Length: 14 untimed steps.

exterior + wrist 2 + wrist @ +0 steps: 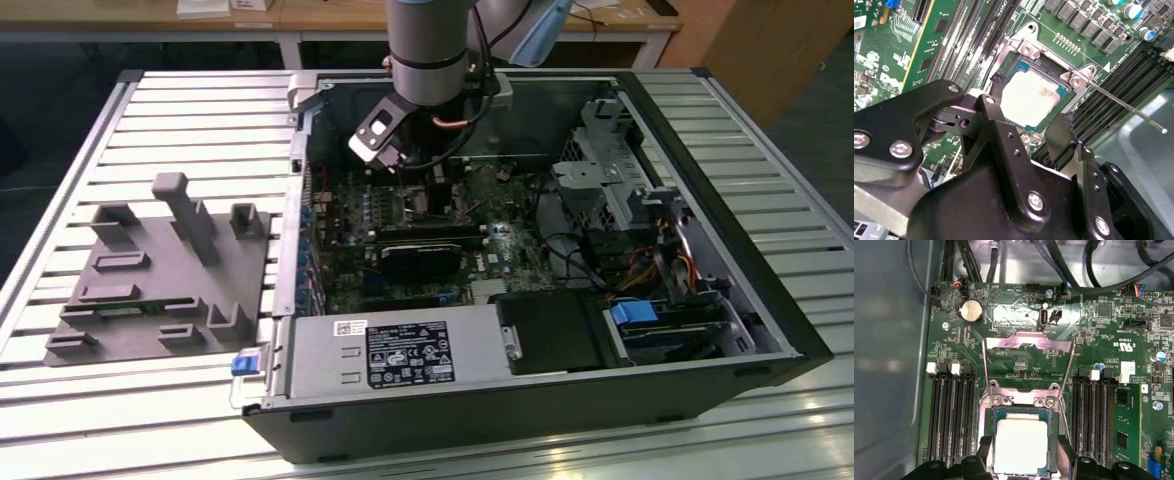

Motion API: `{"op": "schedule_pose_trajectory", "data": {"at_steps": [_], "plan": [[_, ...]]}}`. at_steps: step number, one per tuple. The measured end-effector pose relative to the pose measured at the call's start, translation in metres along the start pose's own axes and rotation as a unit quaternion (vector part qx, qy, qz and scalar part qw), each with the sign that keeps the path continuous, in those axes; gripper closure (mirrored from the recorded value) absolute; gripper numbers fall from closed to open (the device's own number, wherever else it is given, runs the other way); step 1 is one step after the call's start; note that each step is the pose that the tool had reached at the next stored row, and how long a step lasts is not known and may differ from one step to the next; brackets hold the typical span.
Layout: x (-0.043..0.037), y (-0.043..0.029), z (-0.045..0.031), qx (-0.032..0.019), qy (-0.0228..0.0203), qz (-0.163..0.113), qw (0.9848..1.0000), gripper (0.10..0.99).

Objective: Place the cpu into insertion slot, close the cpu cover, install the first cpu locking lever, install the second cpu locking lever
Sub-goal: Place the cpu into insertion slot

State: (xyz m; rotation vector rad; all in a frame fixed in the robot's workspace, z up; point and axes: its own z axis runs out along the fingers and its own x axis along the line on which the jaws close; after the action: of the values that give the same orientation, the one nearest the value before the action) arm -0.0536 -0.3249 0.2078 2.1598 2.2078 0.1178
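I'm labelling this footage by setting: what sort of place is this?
Probably a robotics lab: open PC case on a slatted table, robot arm reaching in, desks behind.

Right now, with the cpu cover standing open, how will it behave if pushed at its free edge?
The cpu cover is hinged at the rim of the insertion slot, so it likely pivots down rather than slides. Thin sheet with a big cut-out: probably light, may flex if pushed off-centre. Bare shiny metal, possibly slippery.
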Motion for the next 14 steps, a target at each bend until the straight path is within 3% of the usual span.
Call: {"op": "schedule_pose_trajectory", "data": {"at_steps": [5, 7, 8, 13, 14], "plan": [[0.0, 0.0, -0.0001, 0.0001, -0.0007, 0.0, 1.0, 0.49], [0.0, 0.0, -0.0001, 0.0001, -0.0009, 0.0, 1.0, 0.616], [0.0, 0.0, -0.0001, 0.0001, -0.001, 0.0, 1.0, 0.616], [0.0, 0.0, -0.0001, 0.0001, -0.0015, 0.0, 1.0, 0.847], [0.0, 0.0, -0.0001, 0.0001, -0.0016, 0.0, 1.0, 0.847]]}}
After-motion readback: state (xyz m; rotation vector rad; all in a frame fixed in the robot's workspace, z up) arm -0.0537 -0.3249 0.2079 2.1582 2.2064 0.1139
